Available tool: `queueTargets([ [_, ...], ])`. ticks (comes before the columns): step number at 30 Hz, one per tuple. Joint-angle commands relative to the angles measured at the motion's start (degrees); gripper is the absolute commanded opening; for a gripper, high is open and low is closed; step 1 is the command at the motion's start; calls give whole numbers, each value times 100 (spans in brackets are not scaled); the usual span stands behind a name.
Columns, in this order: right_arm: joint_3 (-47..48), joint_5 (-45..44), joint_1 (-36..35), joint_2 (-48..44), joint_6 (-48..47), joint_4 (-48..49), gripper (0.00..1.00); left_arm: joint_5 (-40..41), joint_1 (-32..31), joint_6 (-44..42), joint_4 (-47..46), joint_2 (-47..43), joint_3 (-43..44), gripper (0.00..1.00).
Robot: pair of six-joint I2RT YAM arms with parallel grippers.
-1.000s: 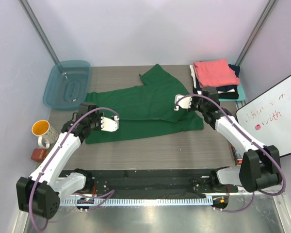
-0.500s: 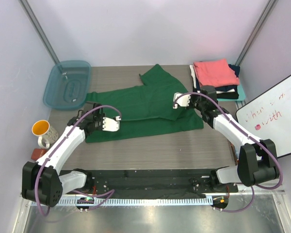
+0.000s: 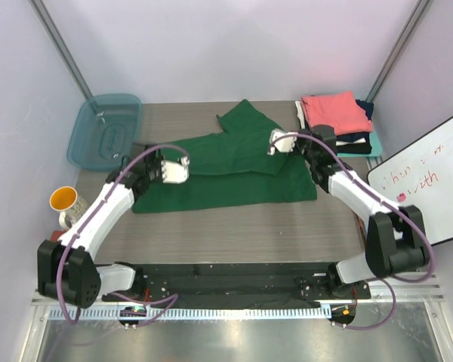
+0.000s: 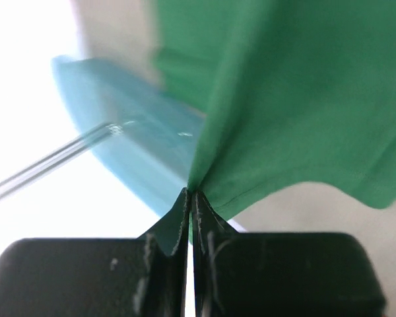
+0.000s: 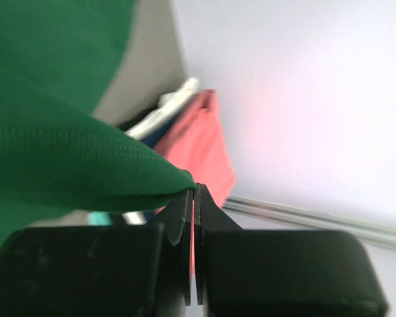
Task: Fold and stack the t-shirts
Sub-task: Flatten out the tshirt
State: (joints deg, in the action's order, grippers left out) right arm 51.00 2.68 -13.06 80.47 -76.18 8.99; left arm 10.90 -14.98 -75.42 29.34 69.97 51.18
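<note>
A dark green t-shirt [image 3: 234,162] lies spread across the middle of the table, its near edge lifted and folded back over itself. My left gripper [image 3: 175,172] is shut on the shirt's left edge; in the left wrist view the green cloth [image 4: 297,112] rises from the closed tips [image 4: 190,193]. At the fold's right end, my right gripper [image 3: 279,143] is shut on the green fabric [image 5: 66,165], which is pinched at the tips [image 5: 194,188]. A stack of folded t-shirts with a coral-pink one [image 3: 334,113] on top sits at the back right; the coral-pink one [image 5: 201,145] also shows behind my right gripper.
A translucent teal tub [image 3: 104,130] stands at the back left and shows in the left wrist view [image 4: 132,152]. A white mug with a yellow inside [image 3: 64,200] sits at the left edge. A whiteboard [image 3: 426,181] leans at the right.
Both grippers have moved toward the back of the table, carrying the green shirt's near edge up and over its middle. The fold now lies farther back.
</note>
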Motion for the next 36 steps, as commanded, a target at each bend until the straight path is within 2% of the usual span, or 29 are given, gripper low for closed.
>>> queueTargets([
  [1, 900, -820, 49, 863, 121, 2033, 1, 255, 22, 861, -1133, 760, 1357, 0],
  [3, 1874, -839, 154, 1364, 243, 2115, 1, 160, 13, 1316, -731, 1621, 2384, 0],
  [5, 3244, -848, 286, 2312, 201, 2028, 1, 62, -22, 1433, -492, 2211, 3436, 0],
  [6, 3771, -900, 313, 2681, -35, 2236, 1, 340, -66, 1329, -639, 2831, 3799, 0],
  [7, 4316, -935, 339, 3494, -246, 2360, 1, 613, -127, 1258, -893, 3125, 4160, 0],
  [8, 5592, -997, 374, 3885, -413, 2457, 1, 937, -258, 1197, -1156, 3484, 5121, 0],
  [9, 6344, -1023, 392, 4246, -641, 2528, 1, 1193, -303, 1092, -1637, 4053, 5713, 0],
  [10, 7187, -1041, 409, 5032, -687, 2311, 1, 1631, -338, 899, -1895, 4407, 6389, 0],
  [11, 9092, -1041, 418, 5380, -705, 2021, 1, 1792, -400, 732, -2167, 4689, 7866, 0],
  [12, 10112, -893, 444, 5792, -705, 1697, 1, 1872, -418, 582, -2579, 4988, 8734, 0],
  [13, 10905, -761, 445, 6048, -836, 1276, 1, 1838, -453, 172, -2739, 5582, 9578, 0],
  [14, 11557, -682, 445, 6103, -1011, 1306, 1, 1750, -522, -67, -2889, 5754, 10761, 0],
  [15, 11503, -750, 392, 5912, -1100, 1550, 1, 1654, -549, -339, -3691, 5799, 10947, 0],
  [16, 11276, -873, 383, 5623, -1013, 1640, 1, 1583, -593, -629, -4134, 5460, 10818, 0],
  [17, 10325, -1013, 374, 4620, -786, 1754, 1, 1513, -620, -850, -4591, 5030, 9816, 0],
  [18, 9585, -1084, 427, 4035, -532, 1911, 1, 1425, -620, -800, -5492, 4556, 9014, 0],
  [19, 8725, -911, 479, 3307, -225, 1939, 1, 1320, -602, -703, -5727, 3464, 8154, 0],
  [20, 7002, -692, 515, 2691, 135, 1974, 1, 962, -602, -546, -5886, 3000, 6474, 0],
  [21, 6219, -507, 524, 1702, 200, 2192, 1, 810, -611, -501, -6288, 2630, 5718, 0],
  [22, 5524, -87, 506, 1352, 165, 2247, 1, 731, -637, -570, -6413, 2279, 5084, 0],
  [23, 4377, 47, 480, 1070, 8, 2204, 1, 773, -690, -658, -6684, 1936, 4094, 0],
  [24, 3887, 144, 462, 502, 7, 1951, 1, 852, -690, -737, -6818, 1784, 3641, 0],
  [25, 3108, 293, 454, 296, 68, 1696, 1, 949, -699, -755, -6854, 1670, 2836, 0],
  [26, 2778, 390, 453, 68, 164, 1345, 1, 1036, -708, -677, -6837, 1399, 2419, 0],
  [28, 1867, 697, 462, -460, 226, 448, 1, 1072, -708, -265, -6418, 1081, 1296, 0],
  [31, 1177, 1093, 453, -1030, 104, -862, 1, 880, -778, 448, -4864, 405, 143, 0],
  [32, 853, 1269, 453, -1129, 25, -1308, 1, 775, -813, 571, -3928, 255, -88, 0],
  [35, 630, 1393, 462, -1402, -151, -2680, 1, 229, -848, 721, -2185, -360, -792, 0],
  [36, 648, 1385, 471, -1437, -238, -3432, 1, 124, -848, 739, -1717, -614, -907, 0],
])
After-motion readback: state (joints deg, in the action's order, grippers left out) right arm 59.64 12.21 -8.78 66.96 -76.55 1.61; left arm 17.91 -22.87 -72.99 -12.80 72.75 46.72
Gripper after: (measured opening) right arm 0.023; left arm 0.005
